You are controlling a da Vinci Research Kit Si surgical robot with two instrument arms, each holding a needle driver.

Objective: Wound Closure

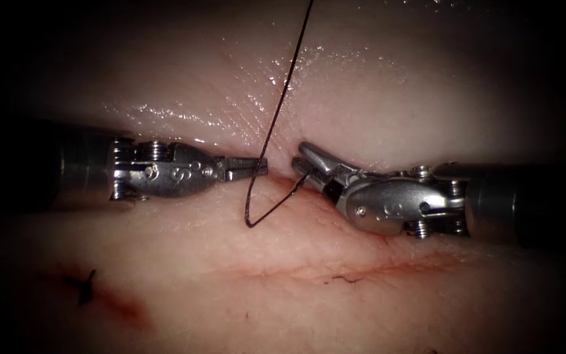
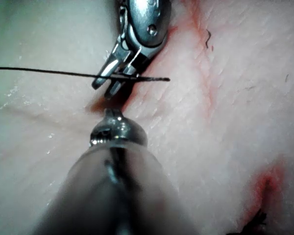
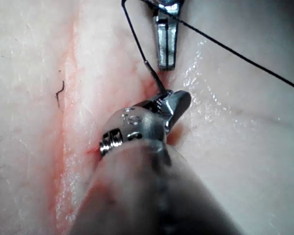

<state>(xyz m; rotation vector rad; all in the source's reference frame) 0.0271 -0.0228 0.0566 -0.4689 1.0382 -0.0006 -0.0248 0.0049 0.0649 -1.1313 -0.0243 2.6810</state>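
The tissue [image 1: 375, 85] has a reddish cut [image 1: 280, 182] running across between the two tools. My left tool [image 1: 257, 166] comes in from the left with its jaws shut and nothing seen in them. It also appears in the right wrist view [image 3: 166, 58]. My right tool [image 1: 299, 164] grips a short, thicker dark piece at the thread's end, the needle's tail [image 3: 156, 78]. The rest of the needle is hidden at the cut. The black thread [image 1: 283, 92] drops from above, passes the left tip, loops [image 1: 247, 221] and rises to the right jaws [image 2: 108, 85].
A dark knotted stitch [image 1: 86, 285] sits at the lower left with red fluid [image 1: 129, 311] beside it. A thin red line [image 1: 375, 267] crosses the nearer tissue, with a short cut end of thread [image 1: 346, 280] on it.
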